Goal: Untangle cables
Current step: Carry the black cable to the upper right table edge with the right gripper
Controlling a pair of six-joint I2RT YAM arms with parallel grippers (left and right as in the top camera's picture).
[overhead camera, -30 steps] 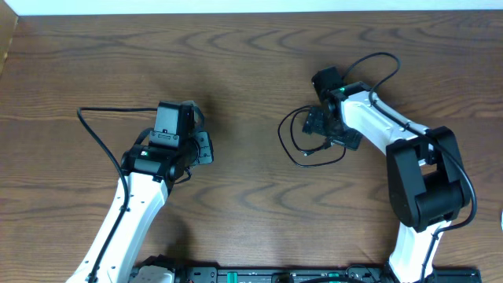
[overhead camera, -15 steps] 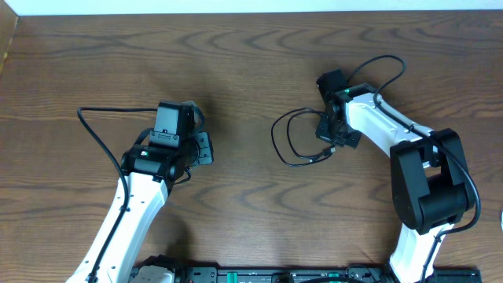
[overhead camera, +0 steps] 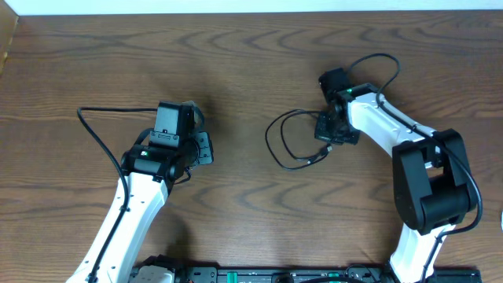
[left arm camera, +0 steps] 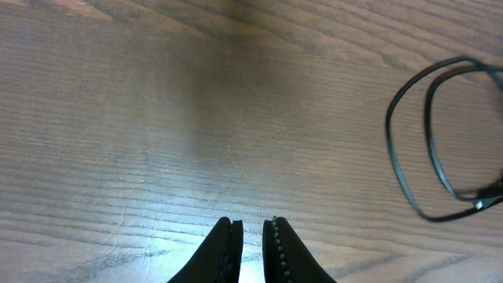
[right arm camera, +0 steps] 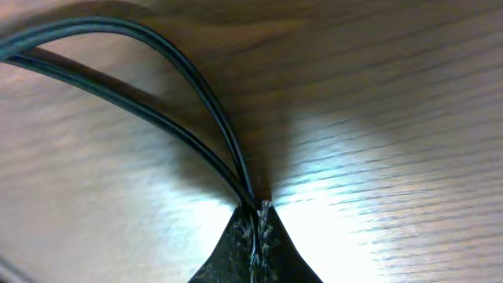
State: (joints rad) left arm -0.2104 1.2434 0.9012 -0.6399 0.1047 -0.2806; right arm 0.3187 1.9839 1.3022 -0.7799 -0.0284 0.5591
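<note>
A thin black cable (overhead camera: 268, 140) lies in a loose double loop on the wooden table, left of my right gripper (overhead camera: 324, 135). That gripper is shut on it. In the right wrist view two black strands (right arm camera: 94, 25) run straight into the closed tips of the right gripper (right arm camera: 258, 206). A small plug end (overhead camera: 318, 155) rests near the loop's lower right. My left gripper (overhead camera: 206, 147) sits apart, far left of the loop. Its tips (left arm camera: 251, 224) are nearly together with only a slit between them and nothing held. The same cable loop (left arm camera: 393, 149) shows at the right of the left wrist view.
Thicker black wires run along each arm: one arcs left of the left arm (overhead camera: 94, 130), another curves above the right arm (overhead camera: 377, 59). A pale wall edge (overhead camera: 251, 6) borders the table's far side.
The right gripper went from open to shut, pinching the black cable. The loop has spread and slid a little to the left. The left arm has not moved.
</note>
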